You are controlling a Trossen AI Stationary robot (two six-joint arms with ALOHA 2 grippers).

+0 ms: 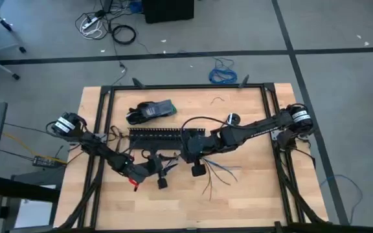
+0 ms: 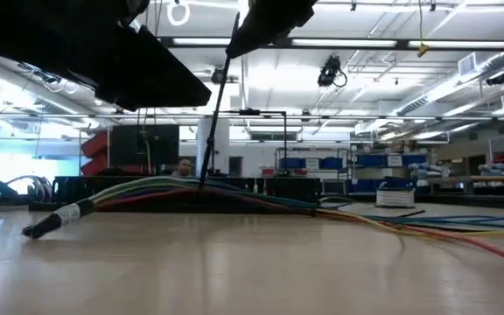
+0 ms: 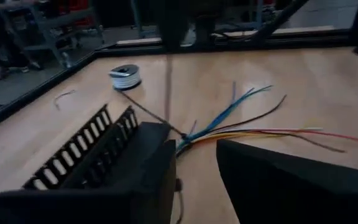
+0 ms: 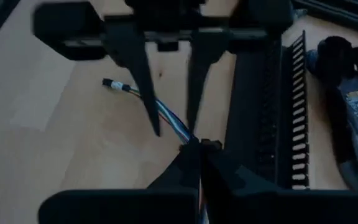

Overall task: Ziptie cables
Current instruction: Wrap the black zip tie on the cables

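Observation:
The cables [image 1: 215, 171], a bundle of thin coloured wires, lie on the wooden table just in front of the black slotted channel [image 1: 157, 134]. Their loose ends splay toward the right [image 3: 247, 115], and the other end carries a black sleeve [image 2: 55, 223]. My left gripper [image 4: 173, 127] is open, with its fingers in the air well above the bundle [image 4: 166, 115]. My right gripper [image 2: 265, 22] hangs above the bundle, shut on a thin black ziptie [image 2: 219, 105]. My right gripper pinches the ziptie by its upper end [image 2: 234, 31] between its two fingers, which come from above and point down. The ziptie hangs below them, nearly upright with a slight tilt. Its lower end [image 2: 205, 179] reaches the cables on the table.
A pair of black and grey gloves lies behind the channel, with a small white roll [image 1: 232, 118] to its right. A curled wire scrap [image 1: 219, 99] lies near the far edge. A black frame [image 1: 186, 86] borders the table. Bare wood [image 1: 186, 207] stretches toward the near edge.

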